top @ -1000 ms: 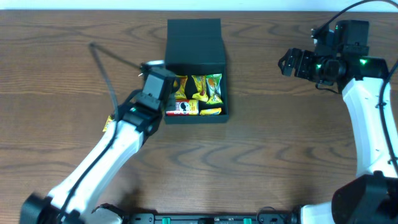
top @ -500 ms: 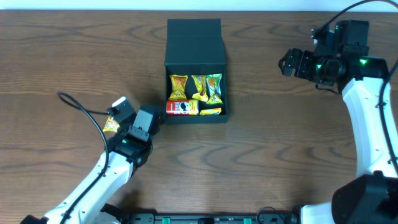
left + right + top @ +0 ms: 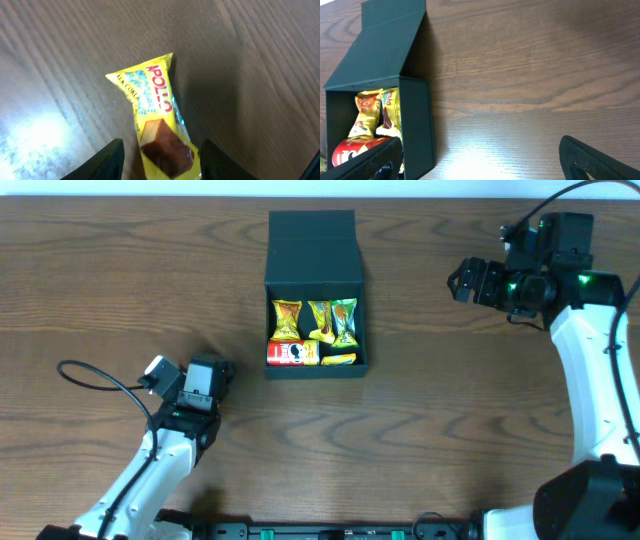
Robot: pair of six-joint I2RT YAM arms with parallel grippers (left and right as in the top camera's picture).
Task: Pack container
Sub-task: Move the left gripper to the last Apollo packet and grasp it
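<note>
Left end effector (image 3: 161,152): released, fingers spread. A yellow packet (image 3: 157,115) marked APOLLO lies flat on the desk (image 3: 260,60) between them. Neither finger looks to be pressing on it, and the wrapper is not lifted.

Change: a second ago this arm was up against the left side of the container (image 3: 316,371). It has since swung back and now sits low at the front left of the desk, well apart from the box. From above, the packet is hidden under the wrist.

Container: middle of the desk, toward the back, with the lid (image 3: 312,245) hinged open away from the arms. Inside, yellow and green packets stand in a row, and a red can (image 3: 292,353) lies on its side in front of them. The contents look unchanged.

Right end effector (image 3: 465,280): released, empty, at the far right, unmoved.

Reading: packing is partly done. The left arm has gone for the next item, so the next move is likely to close on the packet and carry it to the box.
</note>
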